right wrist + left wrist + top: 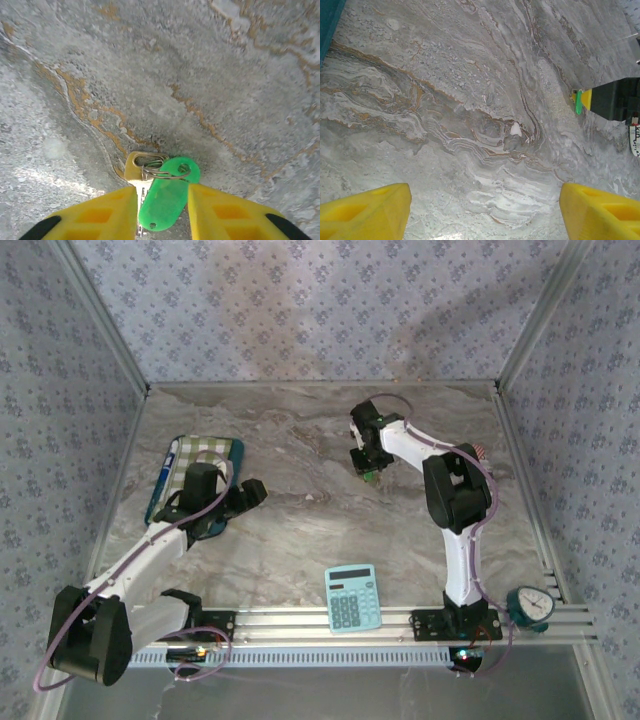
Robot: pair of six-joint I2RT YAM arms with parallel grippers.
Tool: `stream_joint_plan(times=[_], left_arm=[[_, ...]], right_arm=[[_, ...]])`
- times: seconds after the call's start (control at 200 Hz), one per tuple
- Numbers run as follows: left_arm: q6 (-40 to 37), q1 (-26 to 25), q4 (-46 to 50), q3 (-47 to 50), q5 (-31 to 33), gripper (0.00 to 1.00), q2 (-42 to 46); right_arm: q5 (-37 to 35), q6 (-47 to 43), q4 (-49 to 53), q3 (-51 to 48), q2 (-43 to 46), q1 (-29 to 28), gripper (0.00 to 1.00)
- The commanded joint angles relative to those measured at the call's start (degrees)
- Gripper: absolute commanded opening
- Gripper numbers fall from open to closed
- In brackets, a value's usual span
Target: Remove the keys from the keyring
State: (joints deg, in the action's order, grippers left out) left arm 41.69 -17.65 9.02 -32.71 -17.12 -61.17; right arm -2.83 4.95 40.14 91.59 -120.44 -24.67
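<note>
Has right gripper part open over brass key and green plastic tag on steel keyring; holds left gripper spread wide above grey marble tabletop.

Robot lab test cell. Marble-look table boxed by patterned panels on aluminium framing. Left arm, right arm bolted to slotted rail.

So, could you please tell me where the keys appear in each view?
Top external: keys, a green speck at the right gripper, right of centre.
Left wrist: green sliver at the right edge, mid-height.
Right wrist: bottom centre, between the yellow fingers.
Shared landmark: the right gripper just over them.
</note>
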Motion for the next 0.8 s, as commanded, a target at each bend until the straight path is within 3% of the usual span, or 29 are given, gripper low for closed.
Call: stream_joint_plan(times=[0.0, 0.45, 0.795], left_arm=[[0.6, -0.3, -0.1, 0.6, 0.3, 0.78, 0.9], [1.0, -0.3, -0.1, 0.8, 0.4, 0.78, 1.3], [1.2, -0.3, -0.2, 1.2, 0.6, 0.79, 1.5]], right_arm=[[-1.3, -0.2, 2.1, 2.6, -1.5, -0.1, 0.35], [0.2, -1.3, 3.2, 5.4, -4.3, 0.2, 0.36], [0.3, -0.8, 3.7, 5.9, -3.5, 0.2, 0.11]])
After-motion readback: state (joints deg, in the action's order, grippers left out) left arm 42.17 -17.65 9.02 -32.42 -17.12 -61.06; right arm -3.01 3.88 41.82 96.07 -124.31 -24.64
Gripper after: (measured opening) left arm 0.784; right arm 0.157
